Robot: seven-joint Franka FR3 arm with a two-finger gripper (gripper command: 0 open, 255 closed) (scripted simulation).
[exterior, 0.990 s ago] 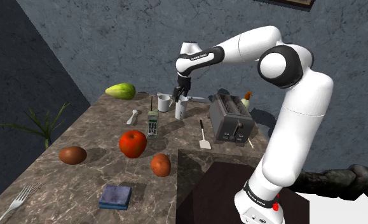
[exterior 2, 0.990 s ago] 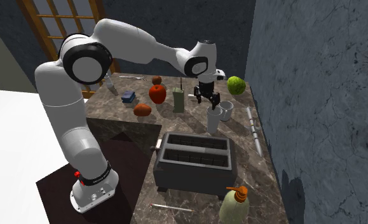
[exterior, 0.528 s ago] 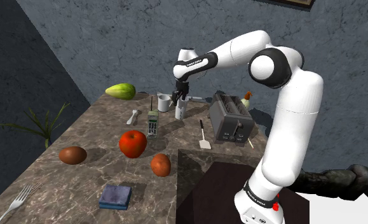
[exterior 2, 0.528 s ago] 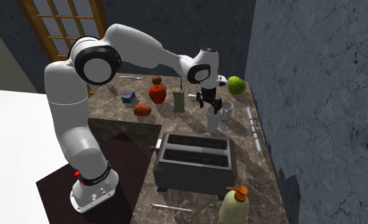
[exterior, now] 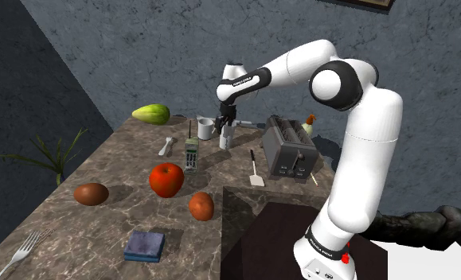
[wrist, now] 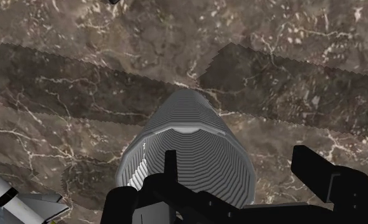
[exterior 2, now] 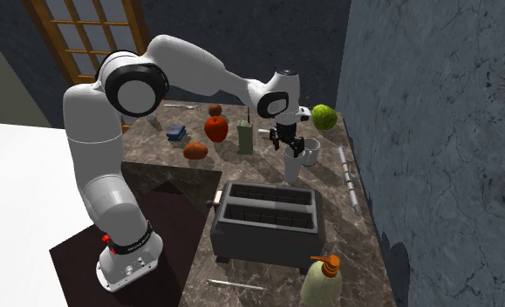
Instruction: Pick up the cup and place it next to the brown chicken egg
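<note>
We hold our claw [exterior: 224,122] spread just above the upright white cup [exterior: 226,140], lined up to pinch it.

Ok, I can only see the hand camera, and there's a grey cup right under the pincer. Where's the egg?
Observer: The brown egg sits far from the cup, close to the stand's corner, just to the shoulder view's right of a red apple.
Operator: Is anything between them?
Observer: Yes, an old phone with an antenna sits between the cup and the apple.
Operator: And what's next to the cup?
Observer: A white mug with a handle stands close beside it, on the shoulder view's left.
</note>
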